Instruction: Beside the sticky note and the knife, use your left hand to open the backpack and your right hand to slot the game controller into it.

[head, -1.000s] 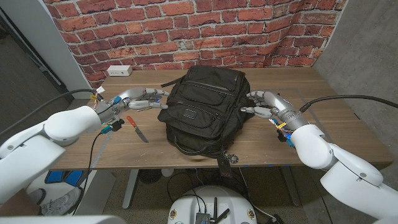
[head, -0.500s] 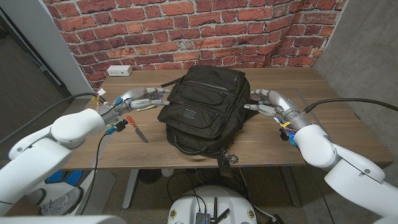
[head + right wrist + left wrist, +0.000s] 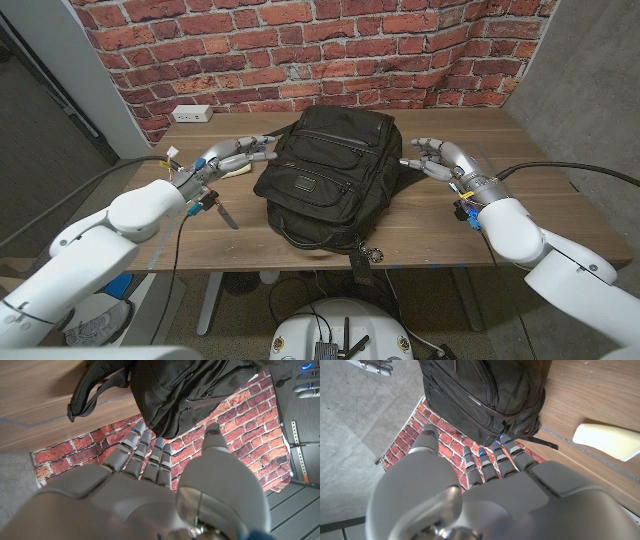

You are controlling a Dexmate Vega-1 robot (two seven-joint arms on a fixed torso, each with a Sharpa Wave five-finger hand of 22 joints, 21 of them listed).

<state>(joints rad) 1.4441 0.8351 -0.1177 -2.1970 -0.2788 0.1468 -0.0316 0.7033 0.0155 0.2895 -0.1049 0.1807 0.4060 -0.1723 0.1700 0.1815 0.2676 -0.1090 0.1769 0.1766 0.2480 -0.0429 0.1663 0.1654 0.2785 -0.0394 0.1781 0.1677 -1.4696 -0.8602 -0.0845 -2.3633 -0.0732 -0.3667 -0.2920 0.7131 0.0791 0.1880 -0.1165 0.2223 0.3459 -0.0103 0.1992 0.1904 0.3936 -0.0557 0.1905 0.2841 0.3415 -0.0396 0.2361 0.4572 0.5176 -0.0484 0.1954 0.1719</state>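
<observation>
I have the black backpack (image 3: 330, 175) lying in the middle of the wooden table (image 3: 540, 190), with its handle end toward the brick wall (image 3: 300, 50) and a small tag hanging over the table's near edge. Its zips look closed from my head view, and I see no game controller anywhere in my pictures.

My left hand (image 3: 238, 152) hovers just beside the backpack's left upper corner, fingers spread and reaching toward it, holding nothing; I cannot tell whether the fingertips touch the fabric. In the left wrist view the same hand (image 3: 485, 475) points its fingers at the backpack (image 3: 485, 395), with the pale yellow sticky note (image 3: 607, 440) lying on the table just beside the bag. In the head view that sticky note (image 3: 236, 171) sits left of the backpack, under my left hand.

The knife (image 3: 218, 206), with a red handle, lies left of the backpack, nearer the table's front edge than the note.

My right hand (image 3: 437, 158) hangs to the right of the backpack, apart from it, fingers spread wide and empty. In the right wrist view that hand (image 3: 150, 460) faces the backpack (image 3: 185, 390) and one of its straps (image 3: 95, 387).

A white power strip (image 3: 191, 113) lies at the table's far left corner, well apart from the backpack.
</observation>
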